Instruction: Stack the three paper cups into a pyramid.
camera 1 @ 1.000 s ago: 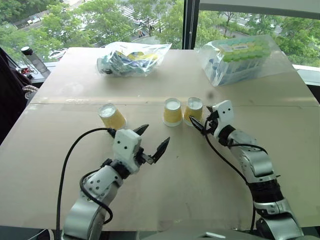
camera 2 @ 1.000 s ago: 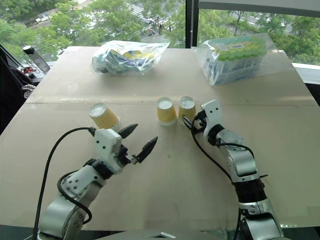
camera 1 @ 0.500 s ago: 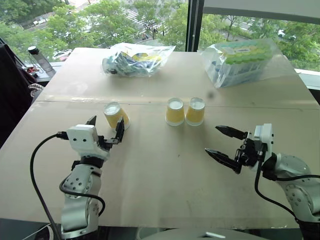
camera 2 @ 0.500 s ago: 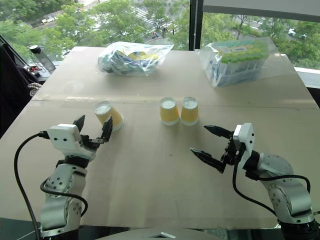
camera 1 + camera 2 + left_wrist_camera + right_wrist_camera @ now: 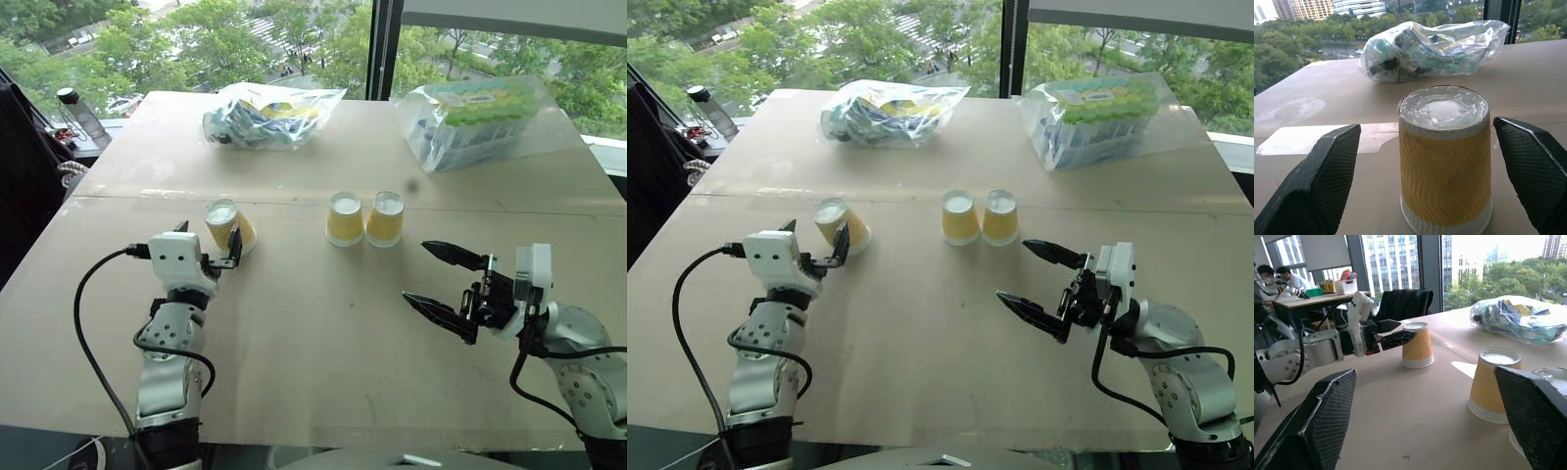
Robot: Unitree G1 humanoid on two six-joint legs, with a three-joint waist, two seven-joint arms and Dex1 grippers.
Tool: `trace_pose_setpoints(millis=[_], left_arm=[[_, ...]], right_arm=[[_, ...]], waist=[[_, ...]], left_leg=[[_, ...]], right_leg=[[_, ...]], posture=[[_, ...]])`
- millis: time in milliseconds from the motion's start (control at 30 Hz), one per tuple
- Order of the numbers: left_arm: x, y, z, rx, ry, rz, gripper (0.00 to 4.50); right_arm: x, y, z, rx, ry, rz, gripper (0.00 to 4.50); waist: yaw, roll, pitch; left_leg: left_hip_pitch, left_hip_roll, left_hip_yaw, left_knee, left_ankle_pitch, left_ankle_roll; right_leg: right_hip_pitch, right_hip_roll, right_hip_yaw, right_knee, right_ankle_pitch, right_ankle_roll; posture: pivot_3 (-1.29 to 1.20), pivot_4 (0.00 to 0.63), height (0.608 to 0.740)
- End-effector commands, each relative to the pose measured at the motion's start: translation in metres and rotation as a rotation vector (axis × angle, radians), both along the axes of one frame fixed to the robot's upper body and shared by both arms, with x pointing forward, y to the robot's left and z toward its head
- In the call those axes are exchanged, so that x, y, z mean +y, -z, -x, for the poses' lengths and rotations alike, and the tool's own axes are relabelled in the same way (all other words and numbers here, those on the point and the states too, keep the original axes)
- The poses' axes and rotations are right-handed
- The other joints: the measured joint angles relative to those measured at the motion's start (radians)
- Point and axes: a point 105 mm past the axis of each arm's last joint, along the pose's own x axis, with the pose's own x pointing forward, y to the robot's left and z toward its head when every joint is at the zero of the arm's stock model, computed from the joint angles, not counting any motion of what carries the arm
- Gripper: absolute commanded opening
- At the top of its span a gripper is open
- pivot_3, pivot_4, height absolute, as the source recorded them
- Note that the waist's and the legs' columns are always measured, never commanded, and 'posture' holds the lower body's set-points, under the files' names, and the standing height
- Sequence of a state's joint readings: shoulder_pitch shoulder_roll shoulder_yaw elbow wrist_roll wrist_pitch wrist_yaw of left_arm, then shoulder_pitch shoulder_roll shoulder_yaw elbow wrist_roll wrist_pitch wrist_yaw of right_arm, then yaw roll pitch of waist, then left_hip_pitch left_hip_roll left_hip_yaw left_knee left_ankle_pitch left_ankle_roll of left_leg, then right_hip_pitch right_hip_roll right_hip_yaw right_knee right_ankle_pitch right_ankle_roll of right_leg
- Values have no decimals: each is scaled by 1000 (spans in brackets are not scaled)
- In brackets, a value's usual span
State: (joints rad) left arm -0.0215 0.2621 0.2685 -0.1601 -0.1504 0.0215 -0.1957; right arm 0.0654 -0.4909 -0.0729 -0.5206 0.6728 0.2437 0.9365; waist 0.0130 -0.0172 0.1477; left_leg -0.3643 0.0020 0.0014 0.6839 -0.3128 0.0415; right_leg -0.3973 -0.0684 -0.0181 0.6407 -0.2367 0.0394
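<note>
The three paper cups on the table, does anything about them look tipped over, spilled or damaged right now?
Nothing stands out. All three stand upside down on the table: two cups side by side in the middle, the third cup apart to their left, between the open fingers of the left pincer. No dents or spills show.

Bright, even daylight enters through the tall glass windows (image 5: 294,39) beyond the open left gripper (image 5: 208,245). Shadows on the beige cardboard-covered tabletop (image 5: 313,343) are soft. Wrist views clearly show each gripper's near black fingers (image 5: 1317,176).
</note>
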Motion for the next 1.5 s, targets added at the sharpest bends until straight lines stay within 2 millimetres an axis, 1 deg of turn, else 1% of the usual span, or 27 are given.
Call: trace_pose_setpoints(millis=[33, 167, 300, 400, 500, 533, 567, 633, 700, 733, 767, 800, 833, 900, 1000, 1033, 1100, 1167, 1233, 1300, 1367, 1500], left_arm=[[-1, -6, -4, -28, 14, -12, 4500], [5, -5, -13, -27, -14, 9, 4500], [4, -5, -21, -25, -1, 13, 4500], [4, -6, -24, -28, 11, 13, 3715], [5, -4, -26, -23, 17, 14, 2380], [5, -5, -27, -22, 21, 14, 2031], [4, -8, -29, -26, 30, 15, 1939], [1, -15, -32, -43, 57, 21, 1939], [-10, -38, -39, -83, 144, 29, 1939], [-19, -52, -43, -104, 200, 31, 1939], [-24, -61, -45, -115, 236, 31, 1939], [-34, -73, -49, -126, 299, 37, 1939], [-50, -89, -53, -136, 392, 30, 1939], [-76, -109, -55, -140, 534, 3, 1939], [-118, -126, -55, -103, 748, -55, 1939], [-124, -128, -55, -92, 785, -66, 1939], [-145, -132, -52, -68, 900, -72, 1939], [-161, -133, -48, -48, 993, -101, 1939], [-171, -132, -47, -38, 1050, -134, 1939], [-177, -131, -49, -28, 1081, -144, 1939], [-182, -125, -51, -2, 1110, -172, 1939], [-184, -114, -56, 30, 1125, -226, 1939]], right_arm=[[-3, -5, 4, -42, 4, -3, 4439], [-4, -5, 6, -45, 13, 0, 4439], [-2, -8, 7, -49, 16, -3, 4439], [-2, -10, 6, -52, 20, -3, 4500], [-2, -12, 4, -56, 27, -6, 4500], [-2, -13, 3, -57, 29, -8, 4500], [-2, -13, 3, -59, 32, -10, 4500], [-2, -14, 2, -61, 39, -14, 4500], [-6, -16, 1, -61, 58, -19, 4500], [-10, -16, 0, -63, 74, -21, 4500], [-12, -17, -1, -64, 84, -22, 4500], [-15, -17, -2, -66, 101, -23, 4500], [-19, -17, -3, -69, 120, -22, 4500], [-25, -16, -3, -71, 152, -27, 4500], [-32, -14, -3, -77, 192, -22, 4500], [-33, -13, -2, -79, 196, -20, 4500], [-36, -13, -1, -84, 214, -21, 4500], [-38, -13, -1, -92, 234, -23, 4500], [-40, -13, -1, -108, 258, -21, 4500], [-42, -13, -2, -122, 279, -23, 4500], [-45, -12, -2, -130, 307, -30, 4500], [-51, -16, -1, -150, 354, -55, 4500]], waist=[[1, 0, 0], [2, 0, 0], [1, 0, 0], [1, 0, 0], [1, 0, 0], [1, 0, 0], [1, 0, 0], [2, 0, 0], [4, -2, 1], [6, -3, 2], [6, -3, 2], [5, -3, 2], [4, -3, 2], [6, -3, 2], [3, -3, 2], [2, -3, 2], [-5, -2, 2], [-8, -2, 3], [-8, -2, 3], [-6, -2, 3], [-3, -2, 3], [-2, -2, 3]], left_leg=[[0, 0, 0, 0, 0, 0], [-1, 0, 0, 0, 0, 0], [0, 0, 0, 0, 0, 0], [0, 0, -1, 0, 0, 0], [-1, 0, -1, 0, 0, 0], [0, 0, -1, 0, 0, 0], [0, 0, -1, 0, 0, 0], [0, 0, -1, 0, 0, 0], [-1, 0, -2, 0, 0, 0], [-2, 0, -3, 0, 0, 0], [-3, 0, -4, 0, 0, -1], [-4, -1, -5, 1, 0, -1], [-4, -1, -5, 1, 1, -1], [-4, -1, -5, 1, 1, -2], [-6, -5, -8, 1, 3, -5], [-6, -6, -8, 1, 3, -6], [-6, -7, -7, 0, 3, -6], [-5, -7, -8, 0, 3, -6], [-5, -7, -9, 0, 3, -6], [-5, -7, -10, 0, 3, -5], [-4, -7, -10, 0, 2, -2], [-4, -7, -10, 0, 2, -2]], right_leg=[[0, 0, 0, 0, 0, 0], [0, -1, -1, 0, 0, 0], [0, -1, -1, 0, 0, 0], [0, -1, -1, 0, 0, 0], [0, -1, -1, 0, 0, 0], [0, -2, -1, 0, 0, 0], [0, -2, -1, 0, 0, 0], [0, -2, -2, 0, 0, 0], [0, -2, -3, 0, 0, 0], [0, -2, -4, 0, 0, 0], [0, -2, -5, 0, 0, 0], [0, -2, -7, 0, 0, 0], [0, -2, -7, 0, 0, 0], [0, -2, -7, -1, 0, 0], [-1, 0, -10, -1, 0, 0], [0, 0, -10, -1, 0, 1], [-1, 0, -10, -1, 0, 1], [-1, 1, -8, -1, -1, 2], [-1, 2, -8, -1, -1, 2], [-1, 3, -8, 0, -1, 1], [-1, 3, -8, 1, -1, 1], [-1, 4, -7, 1, -1, 1]], posture=[[0, 150, 740], [0, 150, 740], [0, 150, 740], [0, 150, 740], [0, 150, 740], [0, 150, 740], [0, 150, 740], [0, 150, 740], [0, 150, 740], [0, 150, 740], [0, 150, 740], [0, 150, 740], [0, 150, 740], [0, 150, 740], [0, 150, 740], [0, 150, 740], [0, 150, 740], [0, 150, 740], [0, 150, 740], [0, 150, 740], [0, 150, 740], [0, 150, 740]])
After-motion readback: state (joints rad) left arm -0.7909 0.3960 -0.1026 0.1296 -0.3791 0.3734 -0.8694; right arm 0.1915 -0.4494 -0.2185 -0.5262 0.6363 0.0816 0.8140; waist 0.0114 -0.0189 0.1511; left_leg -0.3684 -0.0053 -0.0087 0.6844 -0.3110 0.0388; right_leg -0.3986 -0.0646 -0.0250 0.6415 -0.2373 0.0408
